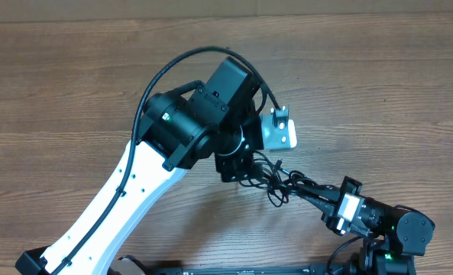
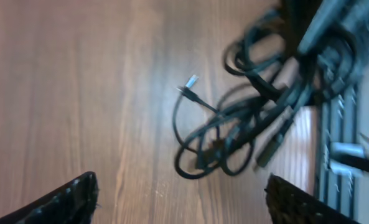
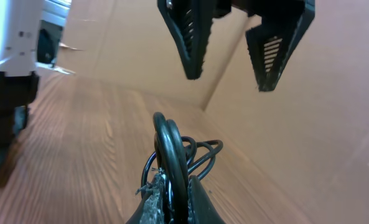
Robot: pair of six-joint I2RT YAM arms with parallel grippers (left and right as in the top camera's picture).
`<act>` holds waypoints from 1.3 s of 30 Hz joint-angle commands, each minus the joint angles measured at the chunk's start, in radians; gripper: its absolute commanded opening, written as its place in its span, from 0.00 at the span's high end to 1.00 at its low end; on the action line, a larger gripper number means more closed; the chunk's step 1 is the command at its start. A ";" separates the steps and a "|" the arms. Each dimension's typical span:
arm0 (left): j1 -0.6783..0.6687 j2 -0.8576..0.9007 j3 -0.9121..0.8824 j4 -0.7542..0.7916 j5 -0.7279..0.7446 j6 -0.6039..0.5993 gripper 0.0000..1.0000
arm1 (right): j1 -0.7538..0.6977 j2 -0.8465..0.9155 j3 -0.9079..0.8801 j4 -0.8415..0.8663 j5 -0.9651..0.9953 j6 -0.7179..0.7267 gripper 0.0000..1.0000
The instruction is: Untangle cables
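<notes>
The cables (image 1: pixel 276 179) hang as a black tangle of loops above the wooden table, just right of my left wrist. In the left wrist view the cables (image 2: pixel 246 118) fill the upper right, with one silver-tipped plug (image 2: pixel 191 81) sticking out to the left. My left gripper (image 2: pixel 184 205) hangs open above bare wood beside them, its fingers (image 2: pixel 72 199) wide apart. My right gripper (image 3: pixel 175 183) is shut on upright loops of the cables (image 3: pixel 172 146). The open left gripper (image 3: pixel 231 56) hovers above those loops. Overhead, the right gripper (image 1: pixel 296 186) reaches into the tangle from the right.
The left arm's white link (image 1: pixel 127 198) crosses the table from the lower left, with its thick black arm cable (image 1: pixel 180 65) arching above. A white camera mount (image 1: pixel 279 130) sits by the left wrist. The right arm's wrist (image 1: pixel 398 229) stands at the lower right.
</notes>
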 commanded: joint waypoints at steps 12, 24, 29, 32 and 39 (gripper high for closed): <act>0.002 0.002 0.007 -0.118 0.111 0.236 0.33 | 0.005 -0.003 0.011 0.107 -0.130 -0.003 0.96; 0.001 0.010 -0.008 -0.136 0.240 0.253 0.35 | 0.005 -0.003 0.011 0.230 -0.130 -0.004 0.96; 0.001 0.018 -0.009 -0.141 0.254 0.253 0.32 | 0.005 -0.003 0.011 0.280 -0.129 -0.004 0.96; 0.000 0.018 -0.010 -0.160 0.285 0.254 0.40 | 0.005 -0.003 0.011 0.286 -0.121 -0.004 0.96; -0.013 0.018 -0.010 -0.214 0.321 0.254 0.64 | 0.005 -0.003 0.011 0.362 -0.082 -0.004 0.96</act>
